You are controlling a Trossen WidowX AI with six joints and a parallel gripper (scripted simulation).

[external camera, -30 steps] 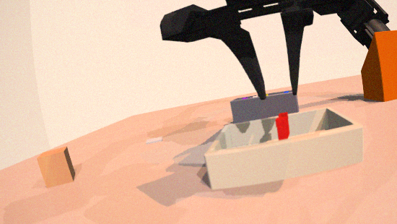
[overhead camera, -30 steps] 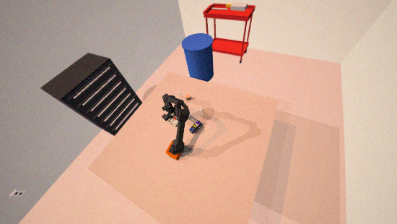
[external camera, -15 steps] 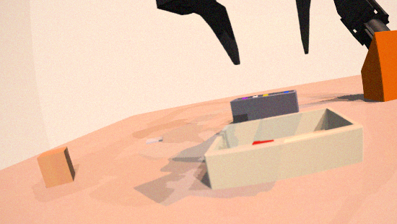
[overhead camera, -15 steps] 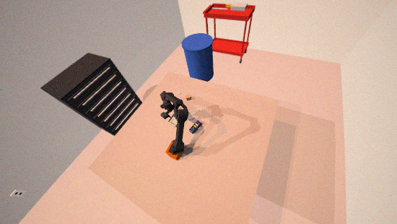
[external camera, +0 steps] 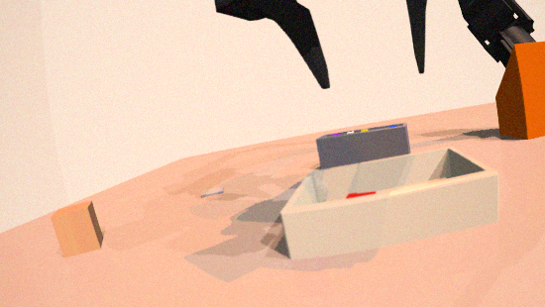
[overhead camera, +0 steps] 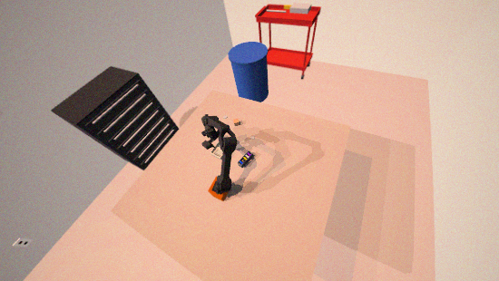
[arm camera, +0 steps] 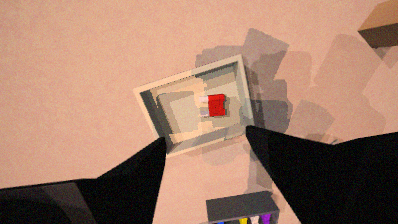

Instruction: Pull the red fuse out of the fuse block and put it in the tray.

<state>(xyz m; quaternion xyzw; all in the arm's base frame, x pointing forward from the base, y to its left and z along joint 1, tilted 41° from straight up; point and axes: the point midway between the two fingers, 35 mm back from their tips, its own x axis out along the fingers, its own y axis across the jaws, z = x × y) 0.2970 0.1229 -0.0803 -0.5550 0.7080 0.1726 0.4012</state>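
Observation:
The red fuse (arm camera: 216,105) (external camera: 361,194) lies flat on the floor of the cream tray (arm camera: 148,102) (external camera: 386,223) (overhead camera: 217,152). My gripper (external camera: 372,79) (arm camera: 206,136) is open and empty, high above the tray with its black fingers spread wide. The grey fuse block (external camera: 363,146) (arm camera: 242,206) (overhead camera: 245,160) stands behind the tray, with several coloured fuses in its top. The gripper is clear of the block.
An orange-tan block (external camera: 76,229) (arm camera: 381,27) stands on the floor to the side. A small grey flat piece (external camera: 212,191) lies near the tray. The arm's orange base (external camera: 522,91) (overhead camera: 218,191) is close by. A blue barrel (overhead camera: 249,70), a red cart (overhead camera: 287,36) and a black drawer cabinet (overhead camera: 118,115) stand farther off.

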